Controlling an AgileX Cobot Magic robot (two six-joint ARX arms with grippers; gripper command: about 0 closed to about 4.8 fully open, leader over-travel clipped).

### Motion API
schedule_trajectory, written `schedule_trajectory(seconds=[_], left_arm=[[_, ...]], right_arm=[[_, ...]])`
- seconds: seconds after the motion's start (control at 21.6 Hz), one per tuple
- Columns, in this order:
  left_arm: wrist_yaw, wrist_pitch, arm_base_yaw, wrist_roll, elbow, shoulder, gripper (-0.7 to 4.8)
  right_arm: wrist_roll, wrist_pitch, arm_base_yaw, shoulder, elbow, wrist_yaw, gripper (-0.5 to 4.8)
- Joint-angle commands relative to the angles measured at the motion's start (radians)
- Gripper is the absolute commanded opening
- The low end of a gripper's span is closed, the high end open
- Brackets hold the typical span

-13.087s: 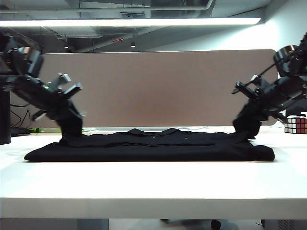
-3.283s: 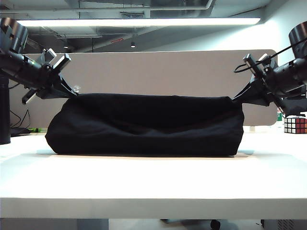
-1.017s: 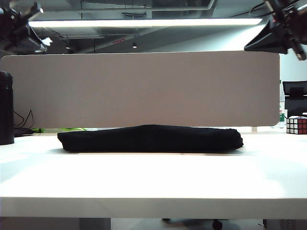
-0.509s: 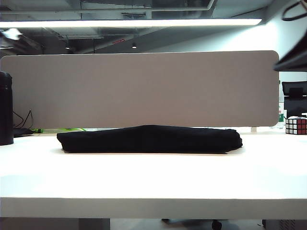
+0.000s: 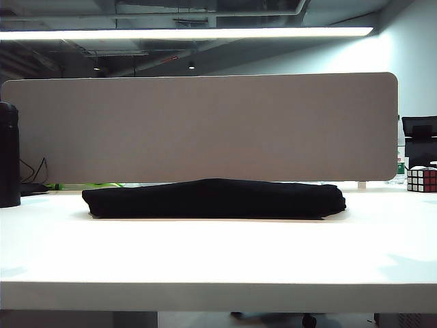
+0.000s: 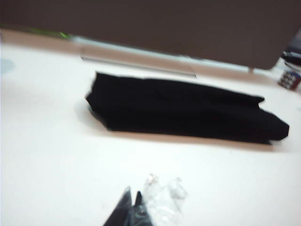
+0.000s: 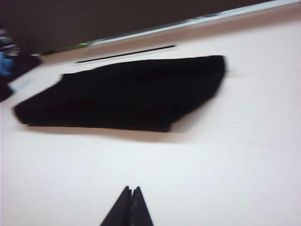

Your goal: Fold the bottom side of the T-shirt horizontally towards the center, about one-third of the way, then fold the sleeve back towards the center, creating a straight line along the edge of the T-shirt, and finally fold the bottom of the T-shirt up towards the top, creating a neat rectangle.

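We see T-shirt (image 5: 213, 198) folded into flat black rectangle, lying mid-table (image 5: 218, 260) before grey partition (image 5: 198, 126). Neither arm shows in exterior view. Left gripper (image 6: 132, 207) hangs above bare tabletop, well apart from shirt, fingertips nearly together, holding a bit of clear plastic. Right gripper (image 7: 130, 205) closed tight, empty, clear of cloth. We note black bottle (image 5: 9, 154) at left edge, puzzle cube (image 5: 420, 179) at right.
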Motion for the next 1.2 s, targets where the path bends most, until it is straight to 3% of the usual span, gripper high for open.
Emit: schedule_trajectory(seconds=[0.05,0.32,0.46,0.69,0.92,1.02,1.11,1.2], left_arm=[[-0.007,0.034,0.000,0.015,-0.024,-0.005,-0.06],[-0.049,0.243,0.000,0.012,-0.121,-0.011,-0.06],[-0.071,0.264,0.002,0.031,-0.150,-0.011,-0.06],[-0.120,0.288,0.022,0.063,-0.195,-0.011,-0.06],[-0.145,0.295,0.150,0.122,-0.195,-0.011,-0.06],[-0.104,0.298,0.226,0.116,-0.195,-0.011,-0.06],[-0.090,0.298,0.251,0.128,-0.195,-0.011,-0.06],[-0.147,0.300,0.253,0.141,-0.195,-0.011,-0.06]], right_arm=[[-0.036,-0.019,0.016,-0.093,-0.059,0.069,-0.09],[-0.057,-0.109,0.025,-0.369,-0.208,0.154,-0.09],[-0.087,-0.148,0.022,-0.402,-0.208,0.177,-0.09],[-0.113,-0.143,0.000,-0.404,-0.208,0.303,-0.09],[-0.125,-0.127,-0.068,-0.404,-0.208,0.300,-0.09],[-0.122,-0.114,-0.083,-0.404,-0.208,0.287,-0.09],[-0.123,-0.114,-0.081,-0.404,-0.208,0.280,-0.09],[-0.124,-0.108,-0.082,-0.404,-0.208,0.285,-0.09]])
